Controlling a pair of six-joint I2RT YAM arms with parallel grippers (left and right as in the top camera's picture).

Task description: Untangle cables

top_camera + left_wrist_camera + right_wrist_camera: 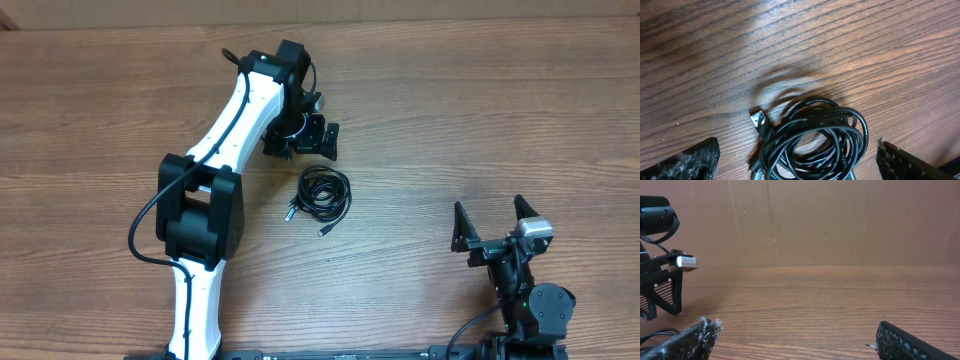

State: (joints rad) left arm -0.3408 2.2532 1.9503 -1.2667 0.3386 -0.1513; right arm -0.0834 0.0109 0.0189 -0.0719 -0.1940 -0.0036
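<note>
The left gripper (302, 143) hangs released, grasping nothing, just past the far side of the cables (322, 192). These lie bundled together in a small black ring on the table (480, 110). In the left wrist view its two fingers (687, 161) stand wide apart at the bottom corners. The coil (815, 142) lies on the wood between them, clear of both. A silver plug (757, 118) sticks out flat from the upper left of the coil in that view. A second cord end pokes out below it and is cut off by the picture's edge. From overhead, two short ends leave the coil on the side nearest the robot's base, each tipped with a small plug. The left arm (235, 120), white with black joints, runs up from the near edge of the table, passes to the left of the coil and bends over beyond it.

The right gripper (489, 212) is also released and empty. It sits well apart from the coil, off to its right and closer to the robot's base. In the right wrist view its fingers (910, 342) are spread at the bottom corners with bare wood between them. A sliver of black cord shows at the lower left edge, too little to tell which cord it is. A plain brown board (840, 220) stands behind the table, far beyond the coil.
</note>
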